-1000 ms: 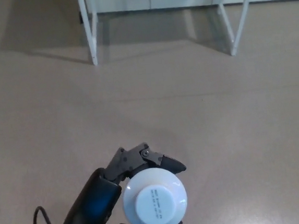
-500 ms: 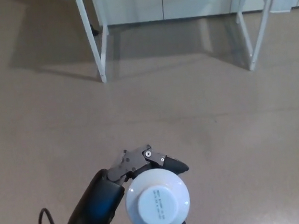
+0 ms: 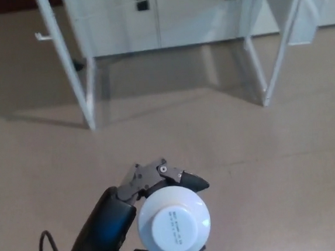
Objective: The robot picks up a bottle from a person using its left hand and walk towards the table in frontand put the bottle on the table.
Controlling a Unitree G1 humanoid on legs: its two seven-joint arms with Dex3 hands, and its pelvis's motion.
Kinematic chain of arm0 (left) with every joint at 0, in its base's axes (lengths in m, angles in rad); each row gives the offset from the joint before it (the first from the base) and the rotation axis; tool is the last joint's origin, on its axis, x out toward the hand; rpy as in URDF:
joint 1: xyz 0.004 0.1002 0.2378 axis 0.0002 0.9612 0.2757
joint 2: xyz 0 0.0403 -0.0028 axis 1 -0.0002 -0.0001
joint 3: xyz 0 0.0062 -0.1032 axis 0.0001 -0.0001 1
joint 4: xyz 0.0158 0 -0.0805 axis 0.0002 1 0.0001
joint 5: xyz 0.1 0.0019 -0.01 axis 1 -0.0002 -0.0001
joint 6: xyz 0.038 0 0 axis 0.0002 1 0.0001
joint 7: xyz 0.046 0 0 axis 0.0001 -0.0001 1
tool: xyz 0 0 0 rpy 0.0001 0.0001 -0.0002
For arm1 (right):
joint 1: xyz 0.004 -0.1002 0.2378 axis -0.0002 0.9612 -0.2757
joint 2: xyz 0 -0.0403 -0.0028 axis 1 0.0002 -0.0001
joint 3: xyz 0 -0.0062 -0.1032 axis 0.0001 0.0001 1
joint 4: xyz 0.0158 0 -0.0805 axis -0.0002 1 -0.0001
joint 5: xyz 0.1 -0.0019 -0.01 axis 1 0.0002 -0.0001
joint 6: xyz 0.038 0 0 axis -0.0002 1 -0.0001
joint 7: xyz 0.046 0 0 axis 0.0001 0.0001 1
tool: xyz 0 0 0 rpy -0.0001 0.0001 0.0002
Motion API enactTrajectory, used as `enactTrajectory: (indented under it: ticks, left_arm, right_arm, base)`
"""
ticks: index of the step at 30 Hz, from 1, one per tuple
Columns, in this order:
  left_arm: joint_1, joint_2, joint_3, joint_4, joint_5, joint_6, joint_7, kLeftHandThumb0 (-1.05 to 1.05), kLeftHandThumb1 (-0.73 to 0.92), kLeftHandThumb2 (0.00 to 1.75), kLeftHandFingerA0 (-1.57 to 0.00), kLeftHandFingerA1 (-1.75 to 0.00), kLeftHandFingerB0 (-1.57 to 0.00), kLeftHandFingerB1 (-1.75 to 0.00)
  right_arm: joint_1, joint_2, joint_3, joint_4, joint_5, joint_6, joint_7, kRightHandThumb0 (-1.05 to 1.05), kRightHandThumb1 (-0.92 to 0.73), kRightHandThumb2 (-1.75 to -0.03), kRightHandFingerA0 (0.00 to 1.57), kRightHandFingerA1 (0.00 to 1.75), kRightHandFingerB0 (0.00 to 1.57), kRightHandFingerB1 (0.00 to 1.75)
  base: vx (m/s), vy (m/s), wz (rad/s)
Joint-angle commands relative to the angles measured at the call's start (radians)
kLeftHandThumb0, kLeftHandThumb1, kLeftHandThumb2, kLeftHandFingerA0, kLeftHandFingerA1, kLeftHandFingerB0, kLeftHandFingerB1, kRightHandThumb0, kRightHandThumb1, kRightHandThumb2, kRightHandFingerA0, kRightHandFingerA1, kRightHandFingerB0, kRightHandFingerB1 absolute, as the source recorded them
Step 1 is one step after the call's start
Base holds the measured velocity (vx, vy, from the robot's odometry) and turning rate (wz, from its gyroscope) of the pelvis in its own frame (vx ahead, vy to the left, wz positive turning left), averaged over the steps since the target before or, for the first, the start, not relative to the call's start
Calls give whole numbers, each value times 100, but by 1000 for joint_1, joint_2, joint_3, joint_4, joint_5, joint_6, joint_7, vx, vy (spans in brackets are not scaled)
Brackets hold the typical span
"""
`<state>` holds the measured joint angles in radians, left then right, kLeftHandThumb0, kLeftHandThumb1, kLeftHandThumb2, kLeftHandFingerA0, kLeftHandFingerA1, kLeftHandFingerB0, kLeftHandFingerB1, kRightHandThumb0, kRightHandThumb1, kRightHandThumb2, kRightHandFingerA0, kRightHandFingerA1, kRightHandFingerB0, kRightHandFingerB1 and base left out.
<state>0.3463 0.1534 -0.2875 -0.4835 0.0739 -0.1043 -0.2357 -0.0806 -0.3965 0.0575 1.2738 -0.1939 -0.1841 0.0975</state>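
- Head view: the pale floor [image 3: 265, 170] fills most of the picture. The whole scene has slid down the picture over the last second. That is the camera moving with the robot, not the furniture moving.
- The white cabinet [image 3: 158, 20] along the far wall now shows its doors and dark handles, where a second ago only its bottom edge was in sight.
- Only the slanted white legs of the table [image 3: 67, 66] show, one pair at the left and one [image 3: 279, 57] at the right. They stand lower and larger than before, which I take to mean the robot is closing on the table. The top is out of frame, so I cannot tell how near it really is.
- The left hand [image 3: 133, 205] is low in the picture, in the same place as before, with its fingers [image 3: 187, 181] clamped round the bottle. The right hand is not in view.
- The bottle [image 3: 174, 225] is seen from straight above, white cap up. It is upright in that grip, above the floor and well short of the table.
- A thin black cable [image 3: 49, 244] loops beside the forearm.
- My reading is that the handover is done and the carry is under way. The bottle has kept steady through the steps, and setting it down is not yet possible from here.
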Motion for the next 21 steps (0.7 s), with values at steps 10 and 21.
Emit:
enactTrajectory:
  ticks: [10, 21]
  left_arm:
    - [18, -6, -2, -22, -22, -13, 5, -17, 69, 85, -101, -133, -79, -112]
    - [28, -1, -6, -17, -21, -23, -3, -15, 71, 83, -100, -133, -76, -111]
  right_arm:
    - [12, -12, 15, 8, -11, 20, 20, -32, -68, -60, 64, 43, 50, 38]
    - [12, -11, 21, 11, -12, 20, 23, -32, -68, -61, 63, 43, 52, 38]
  base:
    - [409, -124, 7]
    - [437, -111, 4]
